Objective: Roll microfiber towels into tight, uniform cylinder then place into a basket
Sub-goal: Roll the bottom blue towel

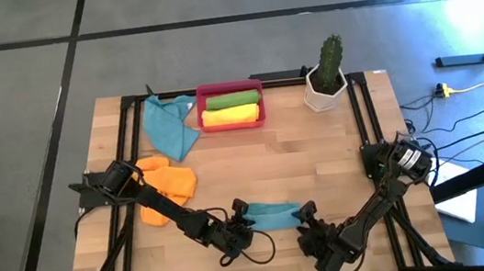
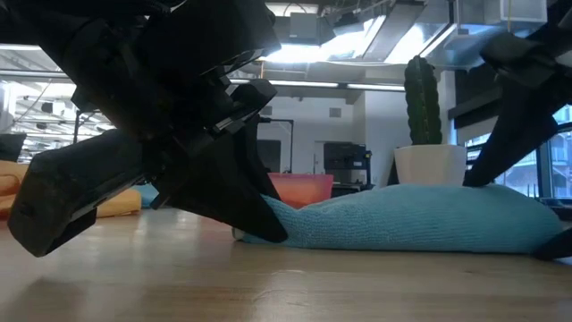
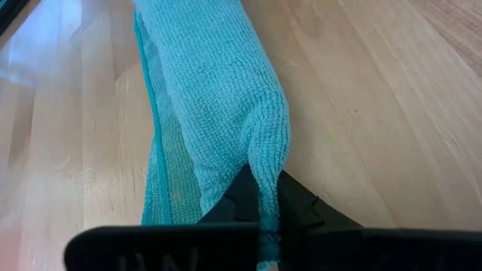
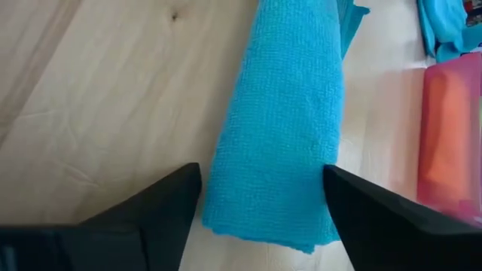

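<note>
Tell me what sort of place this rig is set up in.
Probably a lab or open workshop, not a home: a wooden table in a black metal frame on bare grey floor, cables trailing beside it, and exposed ceiling lights with office equipment behind.

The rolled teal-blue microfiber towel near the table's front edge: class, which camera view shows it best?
The right wrist view: the rolled teal-blue microfiber towel fills the frame between open fingers. High view shows it small; low view side-on; left wrist view shows its pinched end.
</note>
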